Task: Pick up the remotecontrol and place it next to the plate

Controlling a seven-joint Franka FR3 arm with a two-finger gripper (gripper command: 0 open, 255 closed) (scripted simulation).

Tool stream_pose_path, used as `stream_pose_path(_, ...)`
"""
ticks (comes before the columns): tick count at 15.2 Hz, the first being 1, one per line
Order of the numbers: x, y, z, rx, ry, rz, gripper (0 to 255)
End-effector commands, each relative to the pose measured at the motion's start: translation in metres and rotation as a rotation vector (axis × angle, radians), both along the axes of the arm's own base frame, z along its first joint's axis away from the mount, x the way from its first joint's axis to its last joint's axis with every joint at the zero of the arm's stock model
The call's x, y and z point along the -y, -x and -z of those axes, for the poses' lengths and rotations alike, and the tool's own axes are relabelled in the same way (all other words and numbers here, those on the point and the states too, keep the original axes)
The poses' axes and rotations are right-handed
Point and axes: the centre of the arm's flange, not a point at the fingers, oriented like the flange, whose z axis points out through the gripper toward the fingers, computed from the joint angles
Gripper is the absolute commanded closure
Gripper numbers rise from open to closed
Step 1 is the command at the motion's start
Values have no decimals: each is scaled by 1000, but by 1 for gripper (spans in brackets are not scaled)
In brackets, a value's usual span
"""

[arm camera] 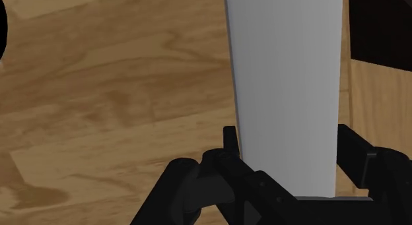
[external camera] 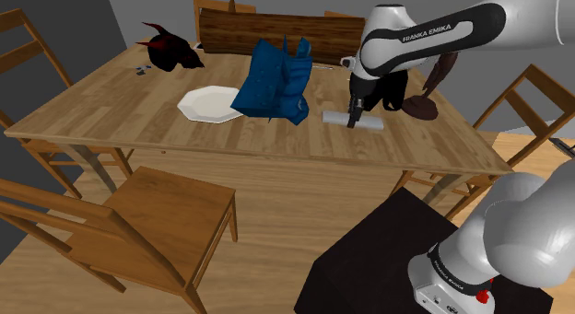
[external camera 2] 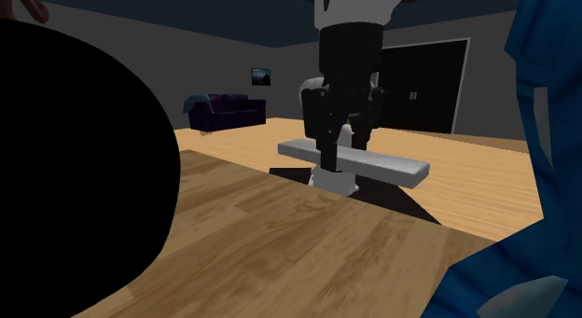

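Jaws: gripper (external camera: 353,122) closed across remote (arm camera: 287,92), 1 finger on each long side.
Remote: near table's (external camera: 138,128) stand-side edge, long axis along it.
Plate (external camera: 210,104): well apart, beyond blue object (external camera: 274,82).

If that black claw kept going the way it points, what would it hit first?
Probably the brown wooden table top: the black gripper points down at it, its fingers clasping the flat grey remote control. The gap beneath is unclear.
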Motion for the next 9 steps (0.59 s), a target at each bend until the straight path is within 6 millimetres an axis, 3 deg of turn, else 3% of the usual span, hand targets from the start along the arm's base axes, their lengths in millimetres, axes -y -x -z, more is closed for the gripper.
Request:
stream_pose_path(1, -25, -18, -2, 0, -1, 1, 255)
stream_pose_path(9, -115, -72, -3, 0, -1, 1, 255)
